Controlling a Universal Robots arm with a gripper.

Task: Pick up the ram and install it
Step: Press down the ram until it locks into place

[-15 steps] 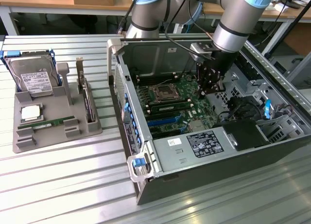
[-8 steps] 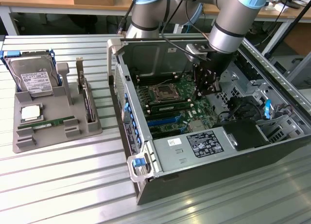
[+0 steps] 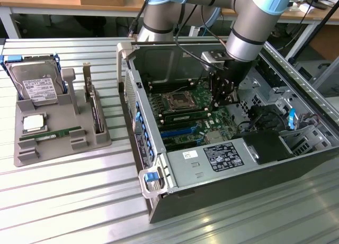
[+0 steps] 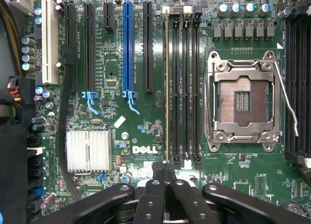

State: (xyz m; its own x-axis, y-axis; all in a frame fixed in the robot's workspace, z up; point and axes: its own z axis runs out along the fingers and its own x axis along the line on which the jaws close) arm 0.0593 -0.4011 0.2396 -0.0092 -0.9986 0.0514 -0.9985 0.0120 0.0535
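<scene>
A ram (image 4: pixel 166 88) stands edge-on in the memory slot closest to the black expansion slots, running the slot's full length. In the exterior view this ram (image 3: pixel 185 116) lies seated across the motherboard just below the CPU socket (image 3: pixel 177 100). My gripper (image 4: pixel 164 169) is shut, its black fingertips pressed together right over one end of the stick. From outside, the gripper (image 3: pixel 217 105) hangs inside the open case above that end of the slot. I cannot tell whether the tips touch the ram.
Beside the case, a grey tray (image 3: pixel 32 151) carries a hard drive (image 3: pixel 34 85), a CPU chip (image 3: pixel 33 122), another green stick (image 3: pixel 55 133) lying flat and an upright expansion card (image 3: pixel 95 111). Empty memory slots (image 4: pixel 187 88) flank the socket (image 4: pixel 241 101). A power supply (image 3: pixel 212 159) sits at the case front.
</scene>
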